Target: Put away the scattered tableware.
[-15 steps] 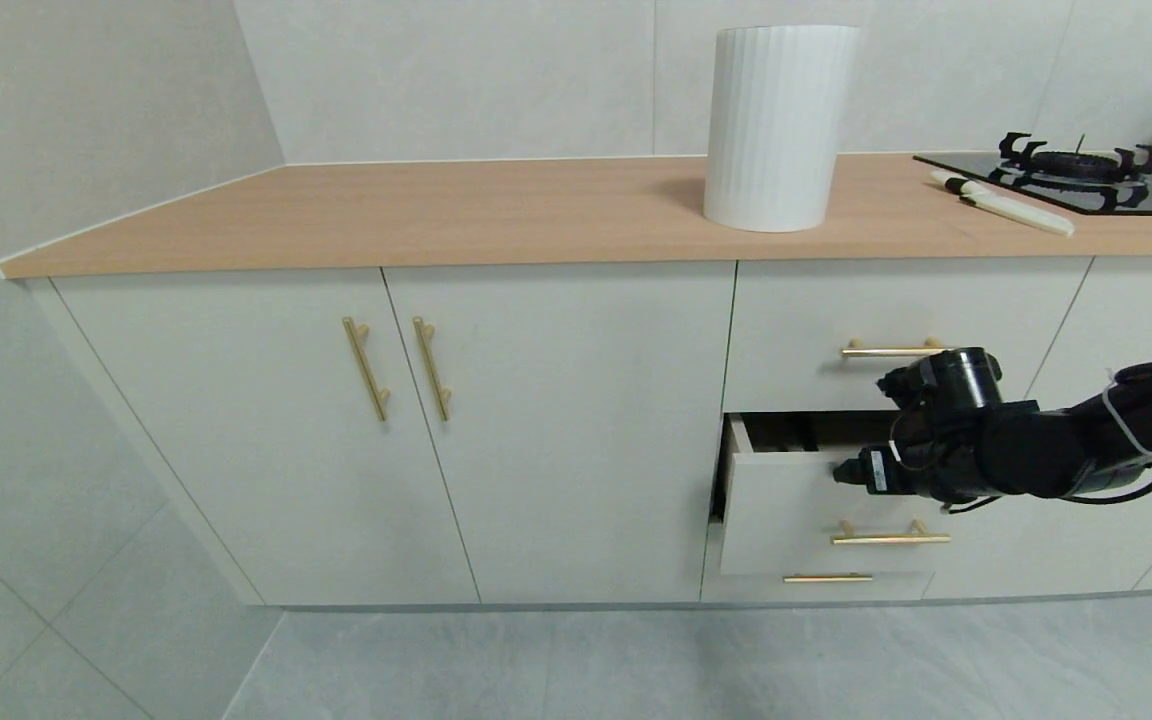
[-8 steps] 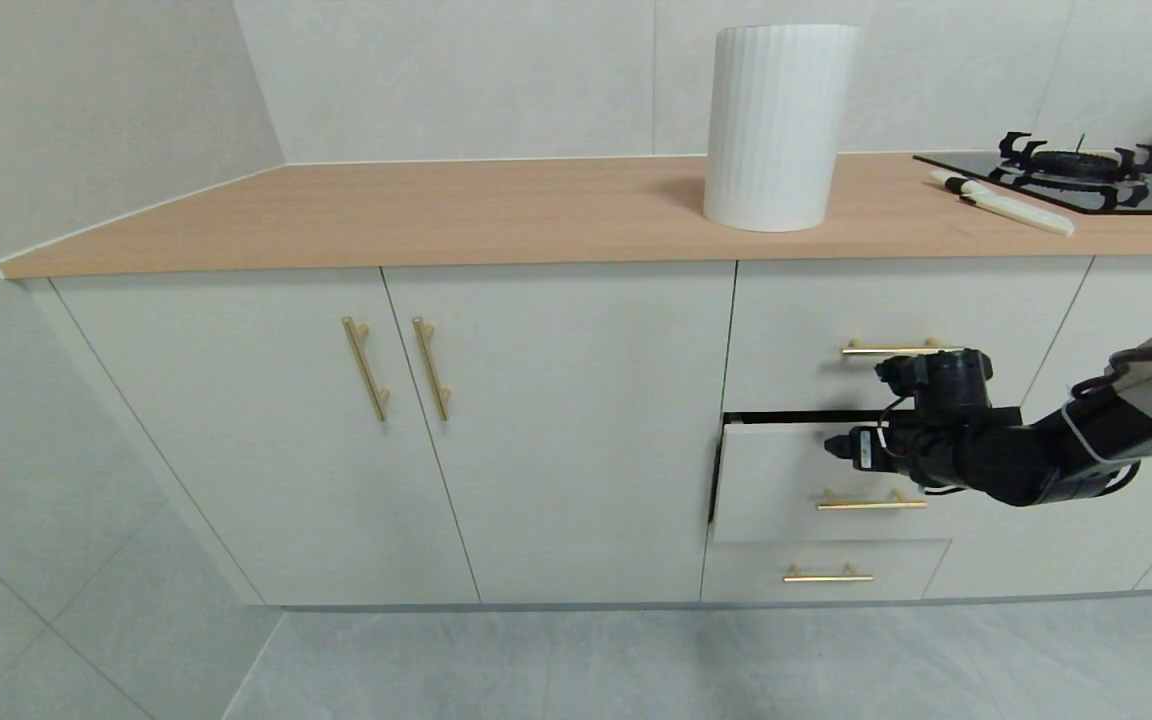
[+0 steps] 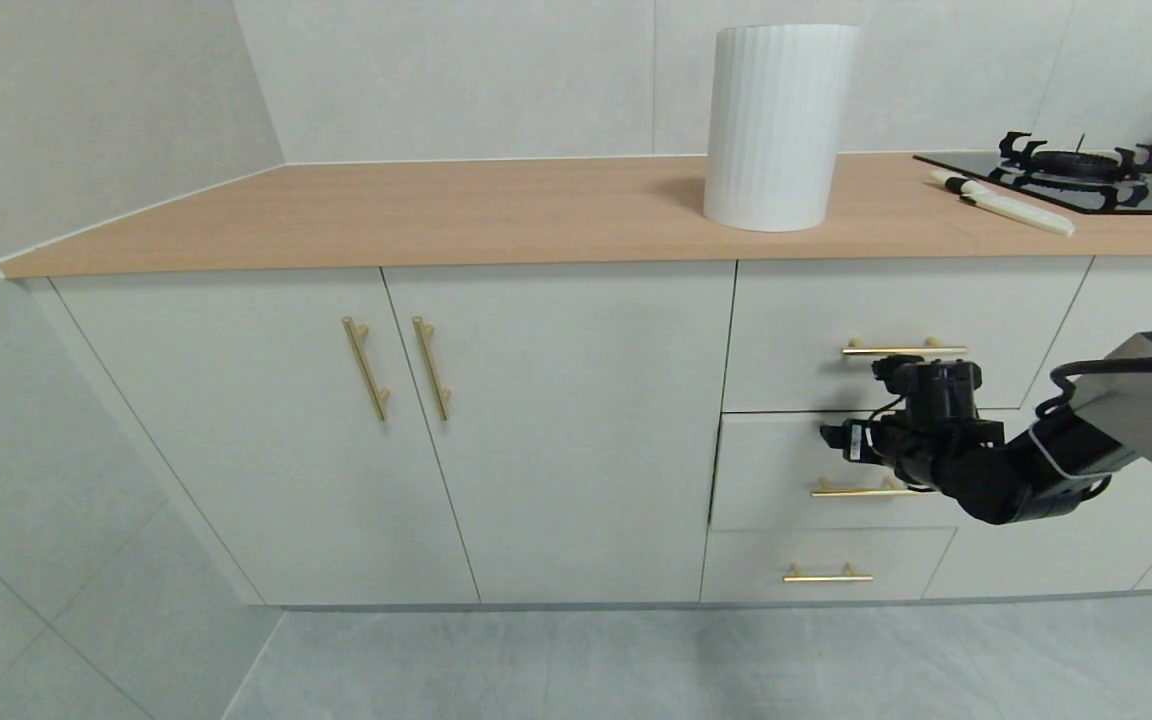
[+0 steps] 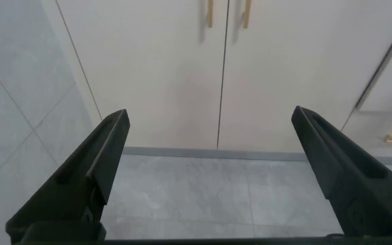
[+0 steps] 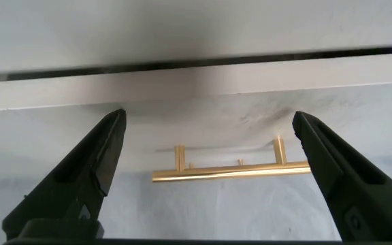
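While the left end effector gapes wide before the double doors | ribbed white canister on surface | right end effector spread wide against slightly open middle drawer | cream knife, dark-banded, on surface beside hob

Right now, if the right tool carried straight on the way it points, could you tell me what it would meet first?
Most likely the middle drawer front, just above its gold handle; the open right tool looks close to it, though depth is unclear.
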